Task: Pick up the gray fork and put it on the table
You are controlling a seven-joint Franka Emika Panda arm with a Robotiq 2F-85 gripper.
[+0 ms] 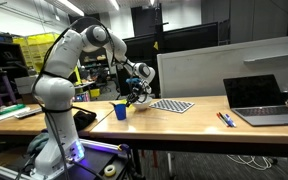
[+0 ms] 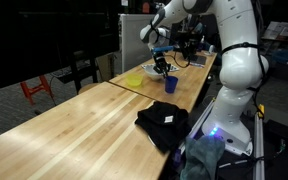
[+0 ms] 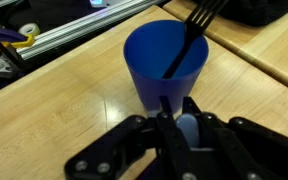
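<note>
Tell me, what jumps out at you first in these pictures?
The big white robot arm bending over the long wooden table grabs the eye first. Just below its gripper stands a bright blue cup with a dark fork leaning inside it. An open laptop sits farther along the table.

Tall blue plastic cup (image 3: pixel 169 70) w/ dark fork (image 3: pixel 191 30) sticking out sits right ahead of gripper (image 3: pixel 182 120). Light tan wooden worktop (image 2: pixel 74 125) bare alongside; black crumpled cloth (image 2: pixel 164 125) at edge.
</note>
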